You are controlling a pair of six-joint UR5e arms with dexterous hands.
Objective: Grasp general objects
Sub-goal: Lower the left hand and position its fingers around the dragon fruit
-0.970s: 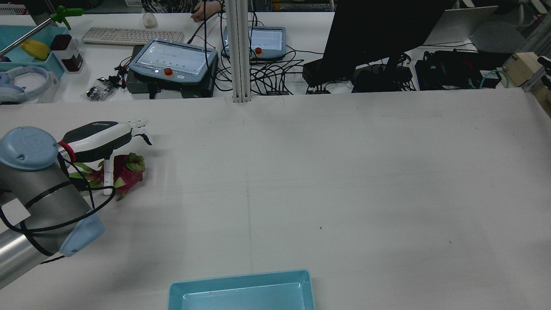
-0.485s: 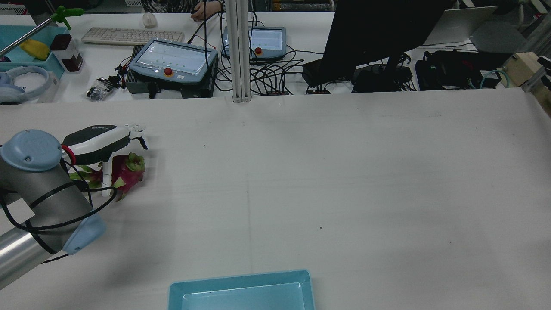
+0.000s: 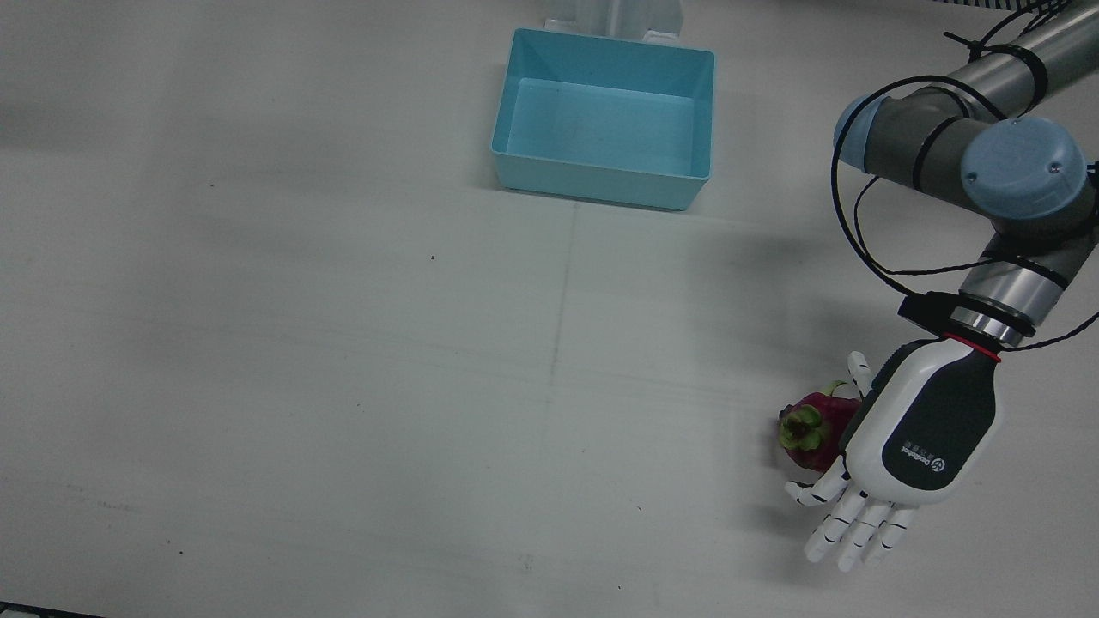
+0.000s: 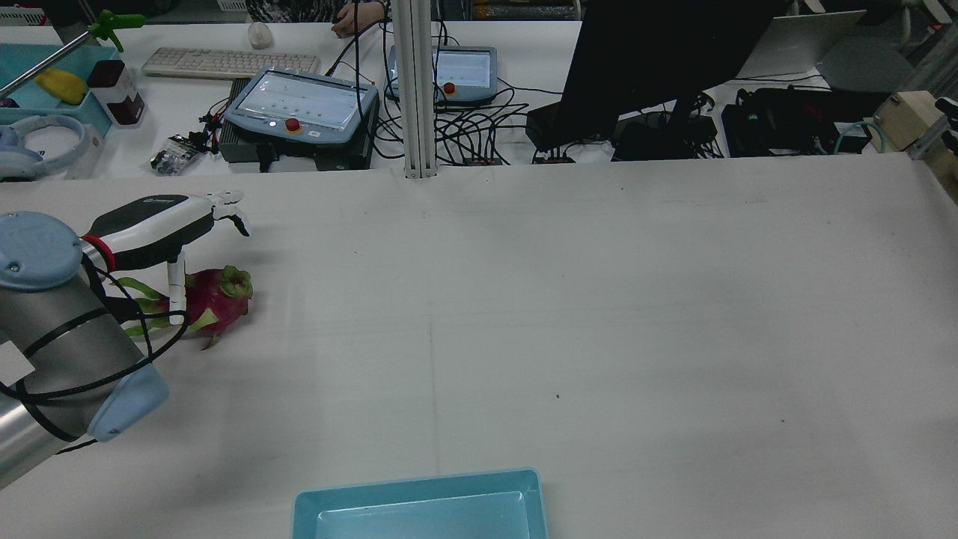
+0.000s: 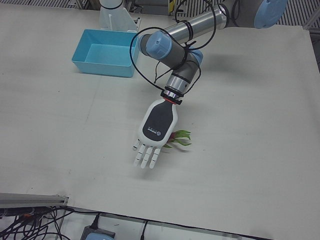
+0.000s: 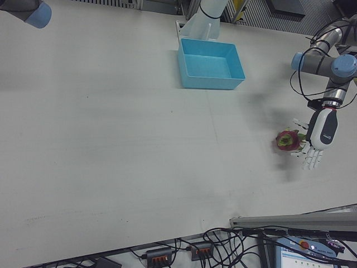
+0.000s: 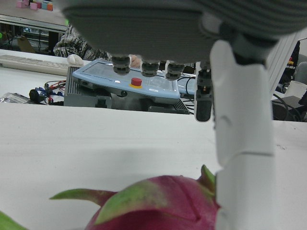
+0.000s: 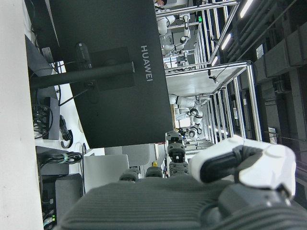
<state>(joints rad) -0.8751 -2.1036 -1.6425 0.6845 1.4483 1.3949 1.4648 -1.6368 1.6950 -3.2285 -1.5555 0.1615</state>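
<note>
We count one dragon fruit (image 3: 811, 427), half hidden beneath the left hand (image 3: 914, 433), whose spread fingers (image 3: 846, 526) hold nothing

White-and-black left hand (image 5: 151, 134) is held palm-down, fingers spread, over green-tipped pink dragon fruit (image 5: 179, 138) (mostly hidden); light-blue plastic bin (image 5: 104, 53) well apart.

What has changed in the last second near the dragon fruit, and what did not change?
The left hand rose and drew back a little toward the table's left edge, fingers spread, holding nothing. The dragon fruit stayed lying on the table, and the blue bin did not move.
</note>
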